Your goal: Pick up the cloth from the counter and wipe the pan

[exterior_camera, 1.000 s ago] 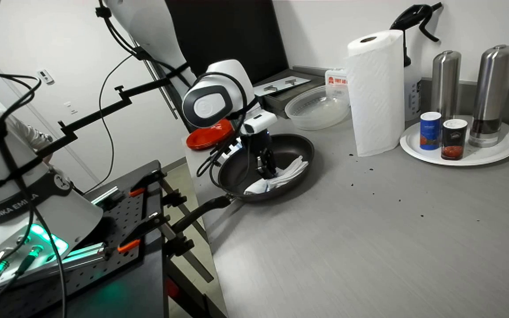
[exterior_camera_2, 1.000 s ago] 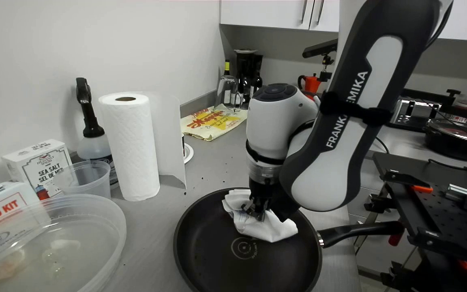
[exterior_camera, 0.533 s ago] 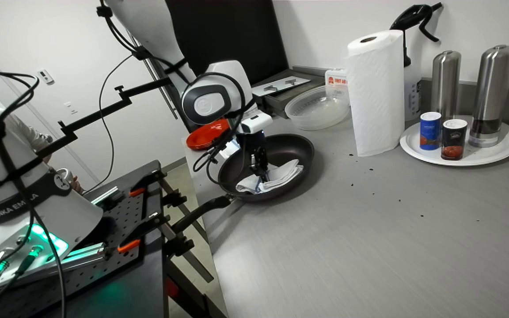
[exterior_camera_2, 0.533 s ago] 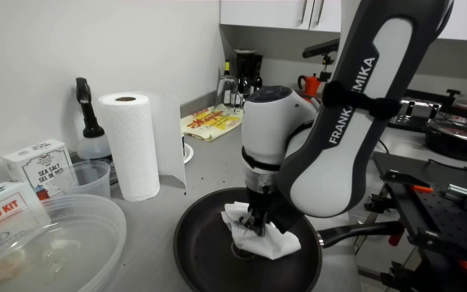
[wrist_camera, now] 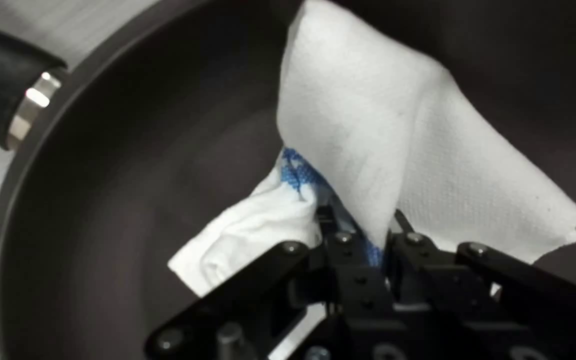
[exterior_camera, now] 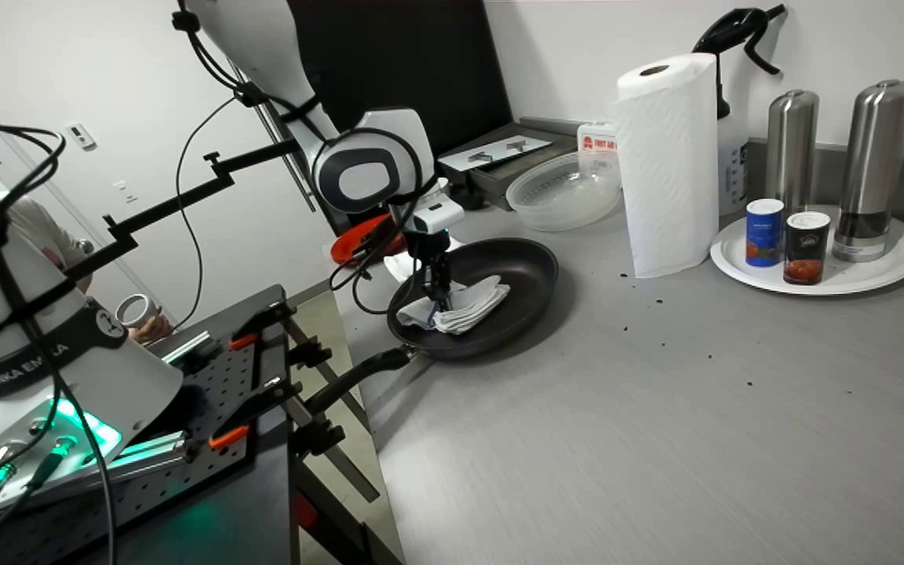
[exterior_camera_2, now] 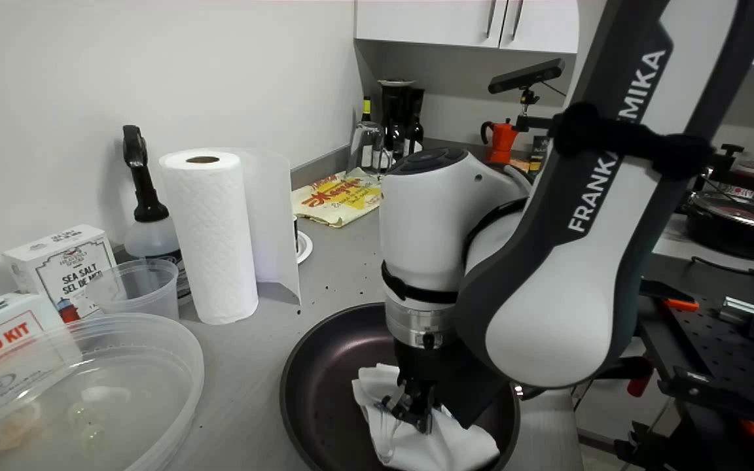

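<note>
The pan (exterior_camera: 526,275) rests on the grey counter (exterior_camera: 617,439), and its handle points past the counter edge in an exterior view. The white cloth (exterior_camera: 474,306) with blue stripes lies bunched inside the pan. My gripper (exterior_camera: 442,302) points down into the pan, shut on the middle of the cloth. In an exterior view the cloth (exterior_camera_2: 446,451) spreads on the pan floor (exterior_camera_2: 324,392) under the gripper (exterior_camera_2: 416,418). In the wrist view a fold of cloth (wrist_camera: 348,95) is pinched between the fingers (wrist_camera: 363,225). The finger pads' contact inside the folds is hidden.
A paper towel roll (exterior_camera: 668,173) stands behind the pan. A clear plastic tub (exterior_camera: 566,192) and a red bowl-like object (exterior_camera: 358,243) stand near it. A white plate (exterior_camera: 891,271) holds shakers and grinders. A person holding a mug (exterior_camera: 136,310) is behind the robot base.
My gripper and the cloth have moved across the pan, leftward in an exterior view and toward the camera in an exterior view. The grip on the cloth stays shut. The pan has not moved.
</note>
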Controlling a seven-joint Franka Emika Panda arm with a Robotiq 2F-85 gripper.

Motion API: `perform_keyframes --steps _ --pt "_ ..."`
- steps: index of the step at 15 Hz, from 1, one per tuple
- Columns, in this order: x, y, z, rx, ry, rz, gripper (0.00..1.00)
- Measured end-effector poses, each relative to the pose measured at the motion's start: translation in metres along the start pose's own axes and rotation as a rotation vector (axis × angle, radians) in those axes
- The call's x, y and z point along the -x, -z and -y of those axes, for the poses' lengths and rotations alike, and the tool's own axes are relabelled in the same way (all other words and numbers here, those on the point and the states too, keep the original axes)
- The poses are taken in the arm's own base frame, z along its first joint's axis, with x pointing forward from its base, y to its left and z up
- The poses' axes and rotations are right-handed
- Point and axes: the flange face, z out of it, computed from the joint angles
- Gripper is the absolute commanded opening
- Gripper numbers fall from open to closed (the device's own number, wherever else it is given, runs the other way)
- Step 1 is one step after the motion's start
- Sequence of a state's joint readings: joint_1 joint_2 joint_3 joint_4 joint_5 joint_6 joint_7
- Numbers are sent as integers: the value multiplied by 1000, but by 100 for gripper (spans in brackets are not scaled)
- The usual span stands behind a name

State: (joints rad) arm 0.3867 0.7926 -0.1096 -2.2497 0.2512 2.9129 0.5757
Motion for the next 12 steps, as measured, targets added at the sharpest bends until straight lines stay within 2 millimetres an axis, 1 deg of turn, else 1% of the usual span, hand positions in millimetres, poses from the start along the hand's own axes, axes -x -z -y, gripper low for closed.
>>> perform_keyframes --steps 2,5,8,12 --pt "9 0 11 -11 -4 28 3" --pt "15 0 24 -26 -32 75 3" --pt "15 0 32 -42 -56 115 3" --pt "11 0 36 -57 -85 158 3"
